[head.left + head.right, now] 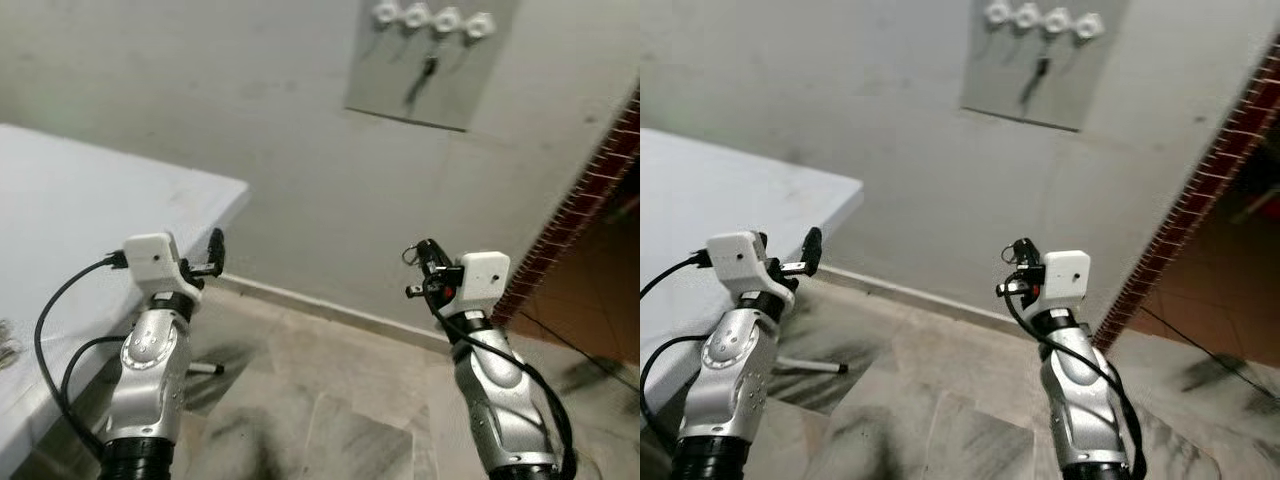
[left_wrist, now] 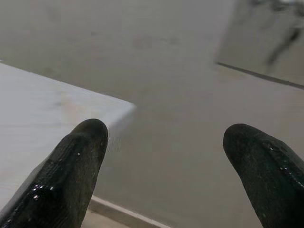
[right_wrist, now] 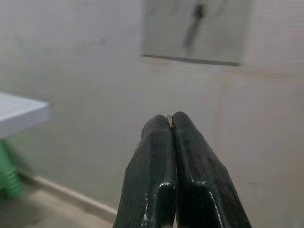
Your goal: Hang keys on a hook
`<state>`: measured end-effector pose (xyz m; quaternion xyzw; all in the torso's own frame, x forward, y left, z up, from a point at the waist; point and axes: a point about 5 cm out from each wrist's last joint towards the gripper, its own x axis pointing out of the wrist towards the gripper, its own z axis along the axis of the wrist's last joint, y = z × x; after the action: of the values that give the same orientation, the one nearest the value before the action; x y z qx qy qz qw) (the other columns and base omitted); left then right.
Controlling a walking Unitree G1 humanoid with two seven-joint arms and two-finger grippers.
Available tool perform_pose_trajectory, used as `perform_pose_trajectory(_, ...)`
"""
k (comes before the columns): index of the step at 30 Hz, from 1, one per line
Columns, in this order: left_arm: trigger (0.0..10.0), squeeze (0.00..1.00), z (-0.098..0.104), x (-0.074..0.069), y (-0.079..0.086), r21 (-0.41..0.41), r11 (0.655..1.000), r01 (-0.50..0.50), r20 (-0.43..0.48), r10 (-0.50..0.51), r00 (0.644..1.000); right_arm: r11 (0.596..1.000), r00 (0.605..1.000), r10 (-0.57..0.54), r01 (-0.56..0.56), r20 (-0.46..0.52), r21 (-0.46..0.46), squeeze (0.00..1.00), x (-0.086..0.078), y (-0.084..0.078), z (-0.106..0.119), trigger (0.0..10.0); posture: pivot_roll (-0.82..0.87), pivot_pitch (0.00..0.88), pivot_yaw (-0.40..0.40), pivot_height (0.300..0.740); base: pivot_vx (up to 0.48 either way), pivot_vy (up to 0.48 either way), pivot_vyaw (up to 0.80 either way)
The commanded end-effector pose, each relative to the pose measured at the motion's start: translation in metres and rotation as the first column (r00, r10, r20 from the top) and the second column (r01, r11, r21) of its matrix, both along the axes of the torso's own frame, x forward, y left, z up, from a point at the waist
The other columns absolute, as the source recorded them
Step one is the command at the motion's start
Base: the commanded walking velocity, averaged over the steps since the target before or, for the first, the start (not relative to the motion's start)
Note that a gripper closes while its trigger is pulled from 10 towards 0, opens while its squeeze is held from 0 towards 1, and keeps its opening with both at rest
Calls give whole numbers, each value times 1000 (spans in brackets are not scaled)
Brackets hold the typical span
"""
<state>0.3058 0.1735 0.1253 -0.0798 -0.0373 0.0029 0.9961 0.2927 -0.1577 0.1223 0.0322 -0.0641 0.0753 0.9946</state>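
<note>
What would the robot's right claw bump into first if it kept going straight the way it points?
Probably the grey wall, a little below the hook board. The right claw is pinched shut, and nothing stands between it and the wall, though how far off it is can't be judged.

Silver arms, white wrist boxes, black cables.

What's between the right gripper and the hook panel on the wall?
Only bare grey wall. In the left eye view the right gripper, pinched on a small ring, sits below the hook panel, where one dark key already hangs.
</note>
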Motion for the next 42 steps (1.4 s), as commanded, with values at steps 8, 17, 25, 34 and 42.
perform_pose_trajectory(8,10000,0,3,-1,-1,-9,1000,8,1,-8,1000,1000,1000,1,-1,16,-3,0,0,1,6,10000,30,0,-54,732,0,0,-684)
perform_pose_trajectory(17,10000,0,-2,-3,-6,-45,999,20,-24,-21,999,999,999,-48,48,0,-13,0,1,-1,5,10000,26,0,-57,732,0,0,-75)
perform_pose_trajectory(25,10000,0,-6,-3,-6,-90,996,9,-57,-14,998,998,998,-56,56,-30,-8,0,0,0,2,10000,22,0,-54,732,70,0,0)
perform_pose_trajectory(34,10000,0,-6,-2,-8,-120,993,-9,-62,1,998,998,997,-66,66,-45,-7,0,-2,0,1,10000,17,0,-53,732,163,0,0)
perform_pose_trajectory(42,10000,0,-9,-4,-10,-92,996,12,-92,-20,996,998,997,-66,65,-46,-13,0,-3,-1,3,10000,16,0,-52,732,0,0,0)
